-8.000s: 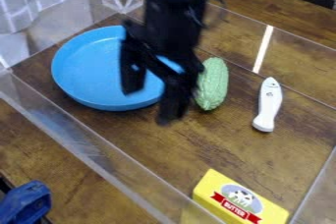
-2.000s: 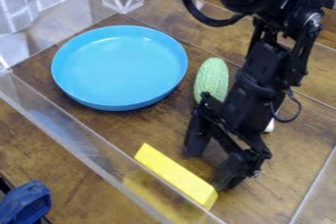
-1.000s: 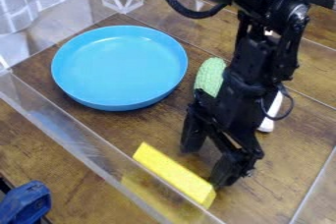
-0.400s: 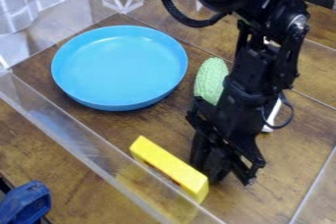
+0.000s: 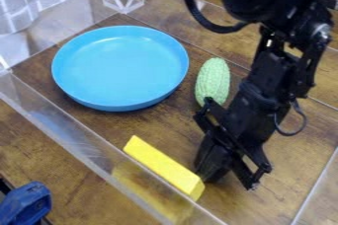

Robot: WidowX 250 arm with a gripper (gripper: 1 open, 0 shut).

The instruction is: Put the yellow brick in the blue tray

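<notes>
A single raised camera looks obliquely down from the near-left of the blue tray (image 5: pixel 117 67), close in, facing across the wooden table (image 5: pixel 59 160).

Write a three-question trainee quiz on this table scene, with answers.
1. True or false: the yellow brick lies inside the blue tray.
2. Which item lies beside the tray's right rim? A) green gourd B) yellow brick C) a red cup
3. Fill in: the gripper jaws are ____.

Key: 1 false, the brick is on the table near the front edge. 2 A. 3 shut.
</notes>
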